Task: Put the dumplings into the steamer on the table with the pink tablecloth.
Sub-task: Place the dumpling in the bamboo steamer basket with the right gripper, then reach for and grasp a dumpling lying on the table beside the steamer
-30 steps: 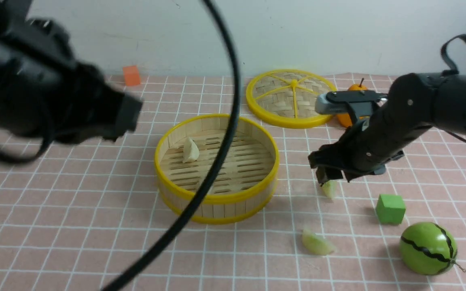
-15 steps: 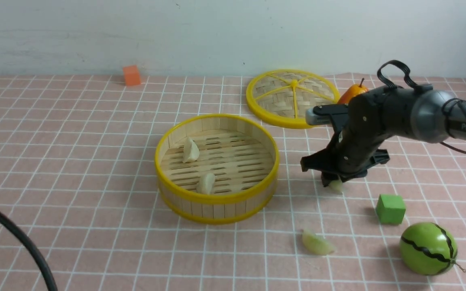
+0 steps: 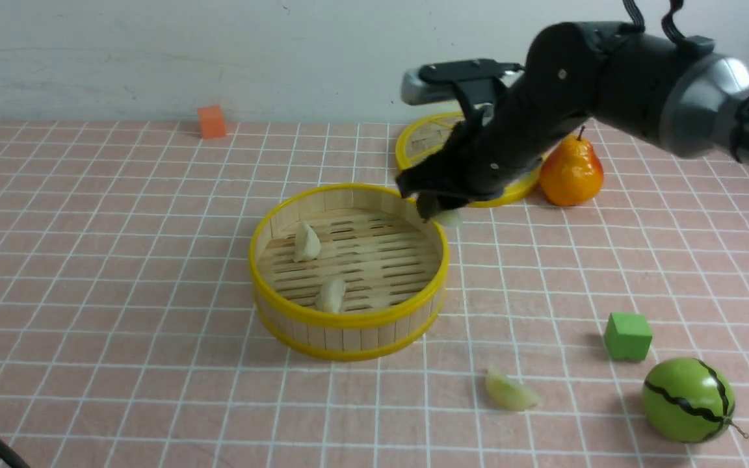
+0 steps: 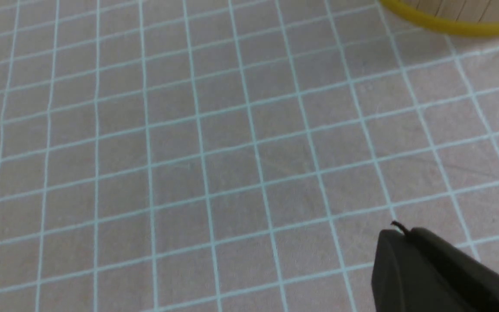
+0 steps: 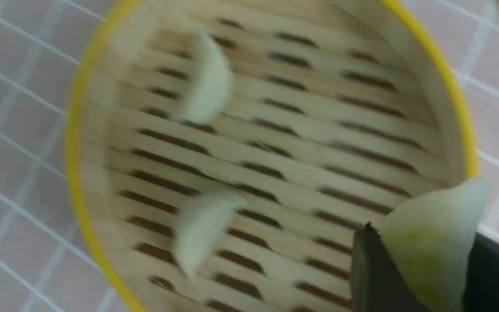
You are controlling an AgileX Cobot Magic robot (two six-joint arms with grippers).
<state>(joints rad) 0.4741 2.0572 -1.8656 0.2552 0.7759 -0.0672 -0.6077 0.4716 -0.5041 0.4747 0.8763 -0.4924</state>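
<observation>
The steamer (image 3: 348,320) stands mid-table on the pink tablecloth (image 3: 121,273). Two cream dumplings (image 3: 306,242) (image 3: 331,294) lie on its slatted floor. My right gripper (image 3: 437,211) is shut on a pale green dumpling (image 3: 450,218) and holds it in the air over the steamer's far right rim. In the right wrist view the held dumpling (image 5: 431,242) sits between the fingers, above the steamer (image 5: 74,143). A second green dumpling (image 3: 510,392) lies on the cloth at the front right. My left gripper (image 4: 399,236) is shut and empty, high over bare cloth, in front and to the left of the steamer.
The woven lid (image 3: 421,140) lies behind the right arm, with an orange pear (image 3: 571,172) beside it. A green cube (image 3: 628,336) and a toy watermelon (image 3: 688,400) sit at the front right. A small orange cube (image 3: 211,121) is at the far left.
My right gripper has lifted the green dumpling off the cloth and carried it up and left to the steamer's rim. The left arm has drawn back out of the front view.
</observation>
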